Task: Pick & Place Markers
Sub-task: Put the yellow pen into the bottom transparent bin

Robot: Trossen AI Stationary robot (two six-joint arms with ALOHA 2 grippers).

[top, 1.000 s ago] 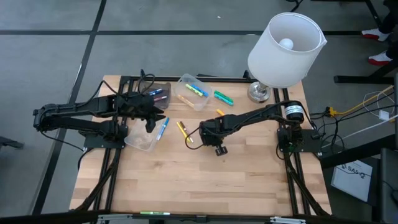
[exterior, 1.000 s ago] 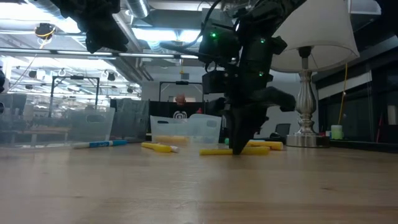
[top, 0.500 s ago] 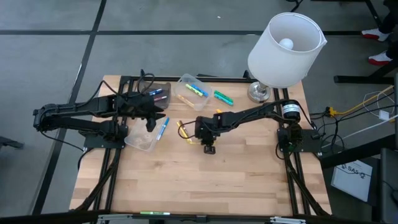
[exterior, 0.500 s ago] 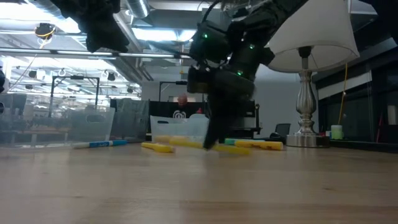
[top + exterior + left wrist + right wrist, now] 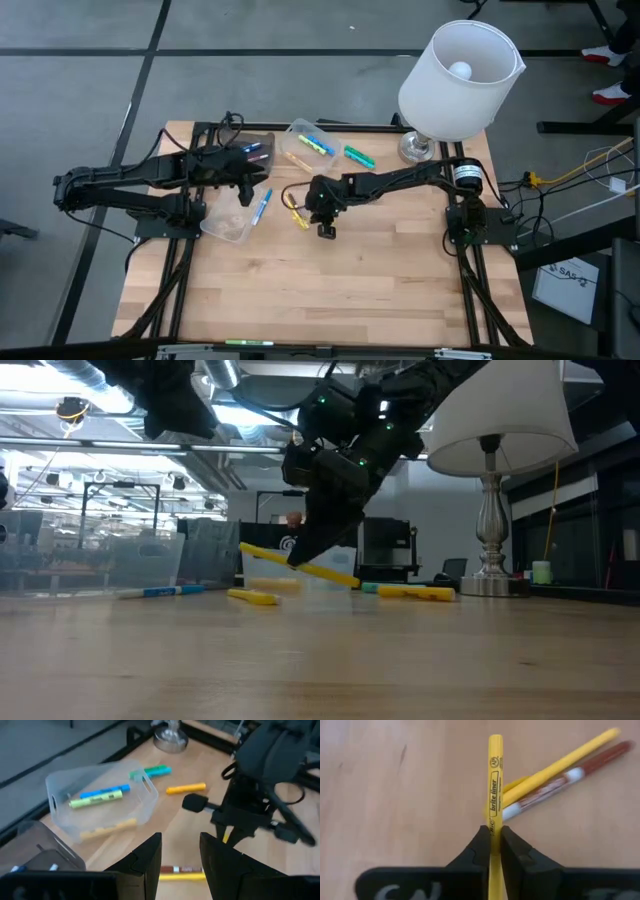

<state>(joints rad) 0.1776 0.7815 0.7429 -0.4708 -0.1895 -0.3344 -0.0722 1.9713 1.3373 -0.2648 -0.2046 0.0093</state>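
Wooden table (image 5: pixel 330 290), lamp (image 5: pixel 458 80), markers (image 5: pixel 262 205).

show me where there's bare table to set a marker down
The near half of the table, from the right gripper to the front edge, is bare. The far half is crowded: bins, loose markers, lamp, left gripper.

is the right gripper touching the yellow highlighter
Touching. The right wrist view shows the right gripper shut on the yellow highlighter; the low view shows it lifted.
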